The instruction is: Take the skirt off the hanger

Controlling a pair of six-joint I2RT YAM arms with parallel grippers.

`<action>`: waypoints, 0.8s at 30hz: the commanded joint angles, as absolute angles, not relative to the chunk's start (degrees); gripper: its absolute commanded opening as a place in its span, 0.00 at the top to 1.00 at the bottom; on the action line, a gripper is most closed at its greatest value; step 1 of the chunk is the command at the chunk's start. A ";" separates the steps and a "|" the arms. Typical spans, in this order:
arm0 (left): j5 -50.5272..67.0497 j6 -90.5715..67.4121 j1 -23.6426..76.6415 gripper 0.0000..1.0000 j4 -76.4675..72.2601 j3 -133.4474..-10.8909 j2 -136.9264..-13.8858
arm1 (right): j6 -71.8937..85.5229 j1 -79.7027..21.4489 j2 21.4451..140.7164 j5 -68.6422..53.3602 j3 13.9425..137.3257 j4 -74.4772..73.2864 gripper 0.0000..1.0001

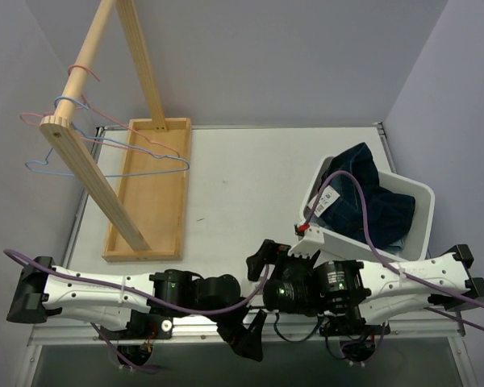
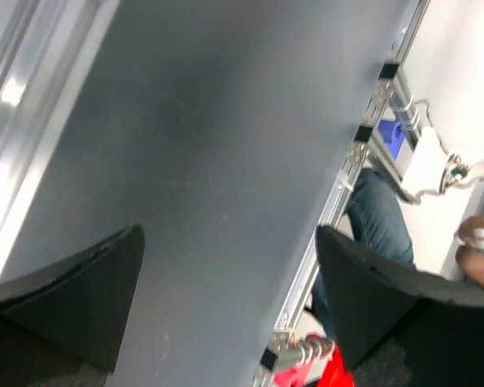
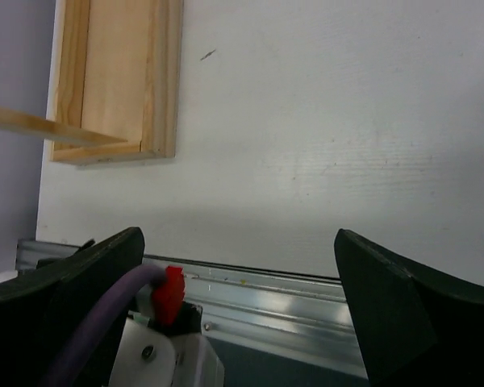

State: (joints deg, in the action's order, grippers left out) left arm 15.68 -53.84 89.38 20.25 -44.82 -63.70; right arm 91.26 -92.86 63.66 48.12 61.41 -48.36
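The dark blue denim skirt (image 1: 365,196) lies bunched in the white basket (image 1: 420,211) at the right, with a white tag on it. It is on no hanger. A pink wire hanger (image 1: 79,74) and a blue wire hanger (image 1: 142,150) hang bare on the wooden rail (image 1: 87,48) at the left. My left gripper (image 1: 246,334) is open and empty, past the table's near edge; in its wrist view (image 2: 230,234) it faces a grey panel. My right gripper (image 1: 262,256) is open and empty, high over the table's near edge, as its wrist view (image 3: 238,242) shows.
The wooden rack stands on a tray-like base (image 1: 145,193) at the table's left, also in the right wrist view (image 3: 117,76). A purple cable (image 1: 356,210) loops over the basket. The aluminium table frame (image 2: 339,185) and a person's jeans (image 2: 379,218) show in the left wrist view.
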 commanded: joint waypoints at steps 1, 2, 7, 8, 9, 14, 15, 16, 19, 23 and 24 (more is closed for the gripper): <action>6.86 -55.37 85.61 0.05 10.29 -47.37 -62.49 | 88.96 -98.79 63.11 46.57 62.75 -54.67 0.00; 6.59 -54.07 85.43 0.05 10.11 -48.50 -62.75 | 86.94 -98.79 62.58 49.80 63.45 -53.01 0.00; 6.32 -47.47 81.06 0.05 10.81 -55.45 -66.00 | 66.42 -98.44 54.95 61.51 66.36 -42.30 0.00; 6.50 -45.81 79.90 0.05 10.72 -56.50 -67.22 | 63.57 -98.09 53.45 62.92 66.44 -40.19 0.00; 7.37 -45.27 78.67 0.06 10.55 -58.51 -67.85 | 60.06 -97.22 50.13 64.67 66.36 -35.03 0.00; 10.89 -41.32 69.20 0.06 9.40 -63.62 -71.71 | 37.92 -93.08 43.77 65.57 67.75 -20.58 0.00; 11.33 -40.79 68.04 0.06 9.49 -65.37 -72.24 | 35.88 -92.21 45.07 65.91 68.81 -20.48 0.00; 12.47 -39.91 66.64 0.06 10.01 -66.43 -72.86 | 33.86 -90.37 46.48 66.53 70.12 -20.83 0.00; 15.19 -38.33 61.45 0.06 11.33 -70.64 -75.66 | 27.35 -83.80 53.86 64.79 75.84 -23.03 0.00; 17.14 -36.92 55.21 0.06 11.95 -75.05 -77.42 | 18.21 -67.54 62.82 53.58 79.63 -21.29 0.00; 17.49 -36.91 52.32 0.06 12.39 -75.84 -77.87 | 16.63 -62.71 63.62 49.87 79.54 -20.57 0.00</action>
State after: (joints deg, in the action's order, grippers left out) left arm 18.90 -34.57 59.00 14.09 -70.24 -78.35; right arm 29.04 -72.29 61.52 56.95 78.83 -17.56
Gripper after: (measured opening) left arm 0.941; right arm 1.000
